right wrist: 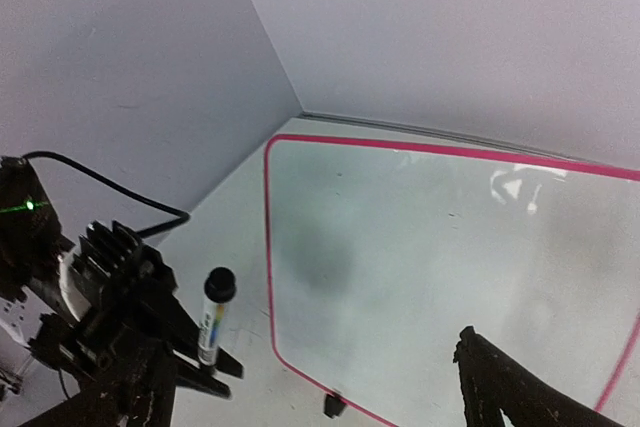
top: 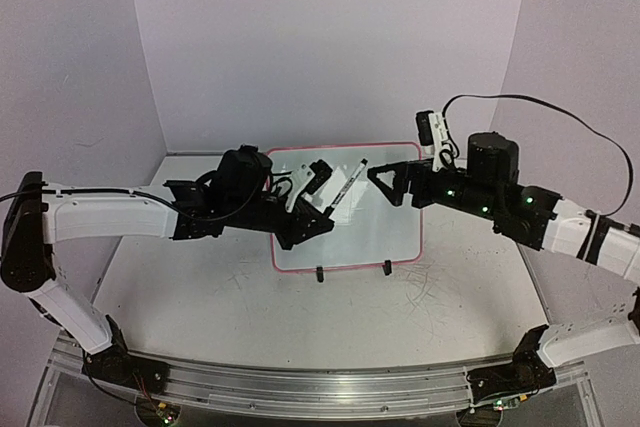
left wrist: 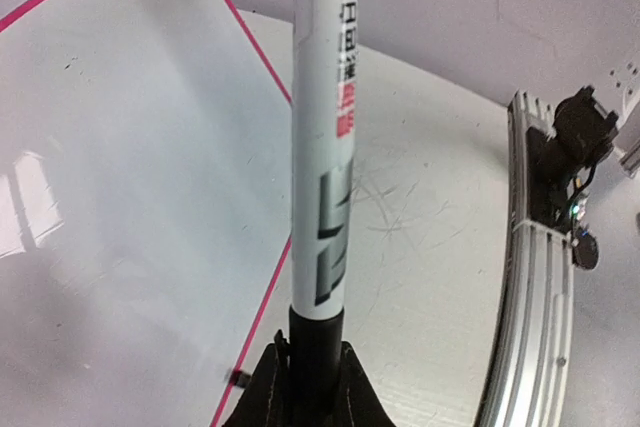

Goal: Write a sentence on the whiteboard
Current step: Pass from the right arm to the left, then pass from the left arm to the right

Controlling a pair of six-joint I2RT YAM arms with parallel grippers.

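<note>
Your left jaws are gripping the marker (top: pixel 348 187) by its black end, holding it tilted in front of the whiteboard (top: pixel 390 237), which is standing on the desk (top: pixel 200 287) between both arms. Your right jaws are standing open just beside the marker's top.

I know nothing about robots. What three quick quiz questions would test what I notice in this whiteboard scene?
1. True or false: words are written on the whiteboard.
2. Fill in: the right gripper is ___ (open or shut).
3. The marker is held by: A the left gripper, B the right gripper, C nothing.

Key: 1 false, the surface is blank; 2 open; 3 A.
</note>
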